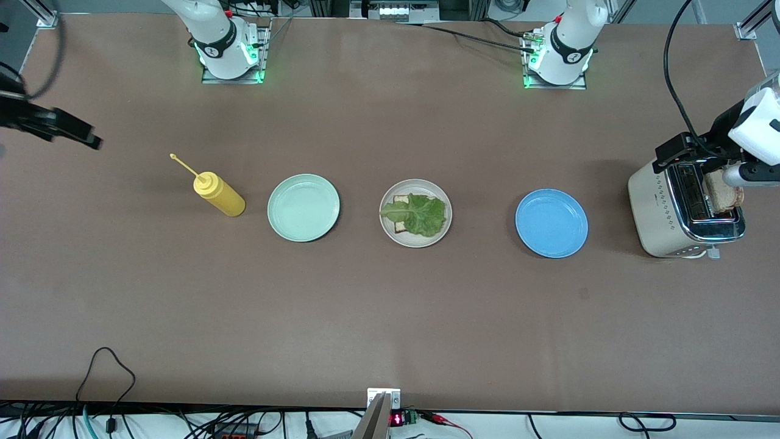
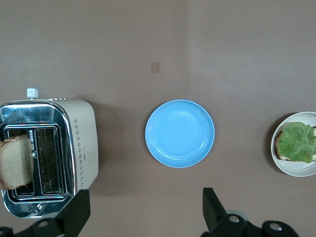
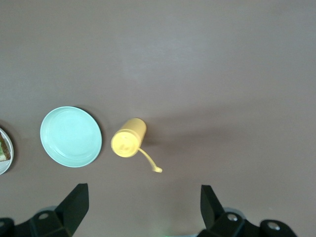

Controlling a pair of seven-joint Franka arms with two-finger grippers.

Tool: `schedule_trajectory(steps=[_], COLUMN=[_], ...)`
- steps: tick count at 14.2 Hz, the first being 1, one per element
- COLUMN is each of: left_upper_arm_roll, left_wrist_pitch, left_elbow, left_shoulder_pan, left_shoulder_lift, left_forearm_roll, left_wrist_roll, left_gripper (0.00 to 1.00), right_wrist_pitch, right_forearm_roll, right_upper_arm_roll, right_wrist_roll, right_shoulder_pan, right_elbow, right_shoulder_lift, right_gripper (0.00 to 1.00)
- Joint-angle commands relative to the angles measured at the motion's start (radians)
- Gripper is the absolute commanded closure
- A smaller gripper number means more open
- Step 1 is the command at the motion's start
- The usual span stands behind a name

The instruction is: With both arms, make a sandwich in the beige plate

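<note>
Brown table [image 1: 390,317] carries 3 plates [image 1: 303,207], bottle [image 1: 219,193], toaster [image 1: 682,210].

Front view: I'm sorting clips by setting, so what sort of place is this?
Most likely a robotics lab set up as a mock kitchen. Two arm bases are bolted to the brown table, cables run along its edge, and a toaster, a yellow squeeze bottle and plates, the beige plate among them, are laid out in a row.
</note>
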Motion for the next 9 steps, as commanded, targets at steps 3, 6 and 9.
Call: schedule_trajectory(steps=[3,6,9], left_upper_arm_roll=[0.001,0.001,0.001], left_wrist_pitch=[0.002,-0.001,-0.007], left_elbow=[-0.006,-0.006,0.003], left_shoulder_pan=[-0.004,-0.003,-0.006], left_shoulder_lift=[-0.013,-0.011,-0.003], left_forearm_roll=[-0.004,-0.004,-0.003], left_wrist_roll=[0.008,0.008,0.003], left_gripper=[0.00,0.00,0.00], right_wrist_pitch=[-0.126,-0.132,-0.126], right_forearm_roll=[0.007,0.002,-0.016], right_upper_arm_roll=[-0.076,-0.070,-0.060], right_wrist_roll=[-0.021,-0.014,-0.005], right_shoulder_pan=[0.046,0.055,0.071], right_elbow=[0.155,0.129,0.095], right_shoulder_lift=[0.101,0.108,0.131], right_gripper=[0.00,0.00,0.00])
